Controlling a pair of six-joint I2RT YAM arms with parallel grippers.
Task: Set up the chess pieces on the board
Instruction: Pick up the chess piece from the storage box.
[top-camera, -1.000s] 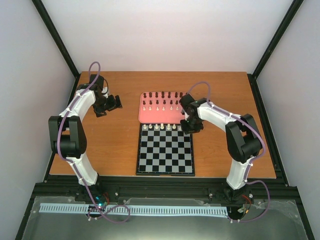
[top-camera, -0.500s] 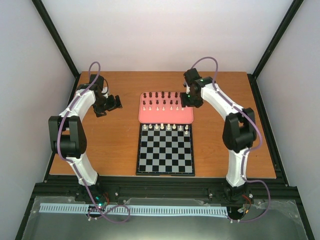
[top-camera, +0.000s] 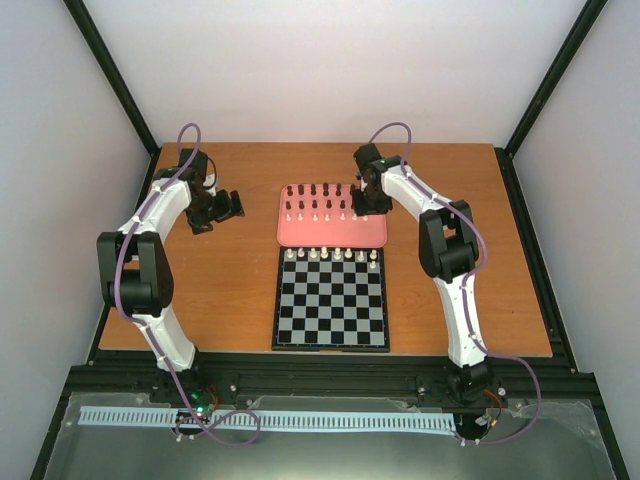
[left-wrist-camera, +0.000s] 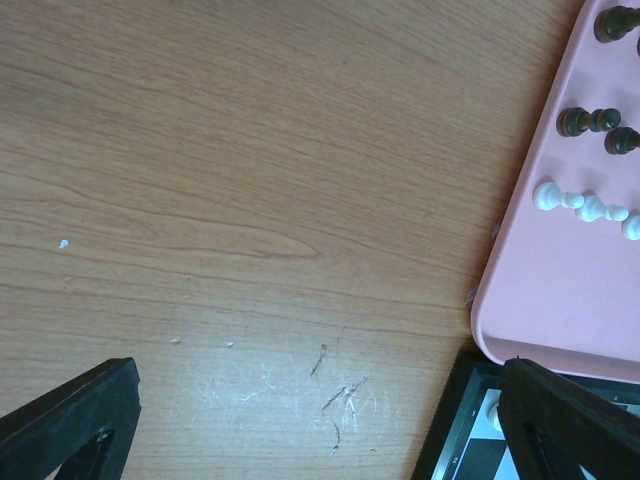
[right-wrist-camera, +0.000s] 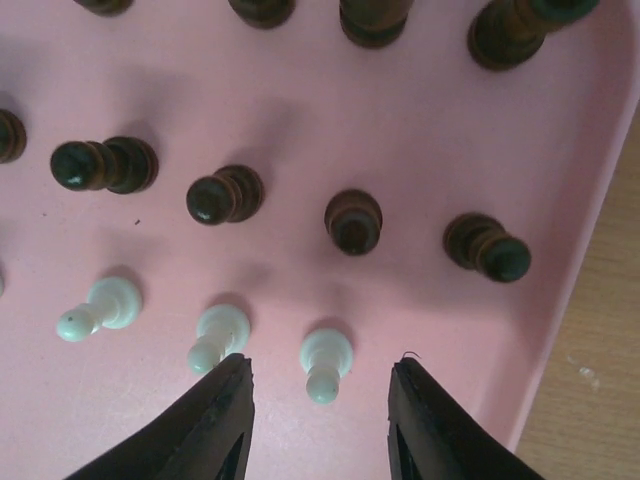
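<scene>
Several cream chess pieces (top-camera: 325, 254) line the board's (top-camera: 330, 320) far row; our right claw (right-wrist-camera: 320, 366) hangs released over a cream pawn (right-wrist-camera: 327, 350) on the pink tray (right-wrist-camera: 440, 120), our left claw (left-wrist-camera: 318, 400) released above the desk (left-wrist-camera: 200, 200).

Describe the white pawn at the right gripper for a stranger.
Find the pink tray beyond the board. In its white row, take the pawn nearest the tray's right edge. It alone sits between the fingers of the right gripper.

Right gripper (right-wrist-camera: 320, 405) hangs over the pink tray (right-wrist-camera: 430, 130), jaws apart, with the white pawn (right-wrist-camera: 326, 360) nearest the tray's edge in the gap, untouched. Two more white pawns (right-wrist-camera: 160, 325) sit beside it, dark pieces (right-wrist-camera: 355, 220) behind.
</scene>
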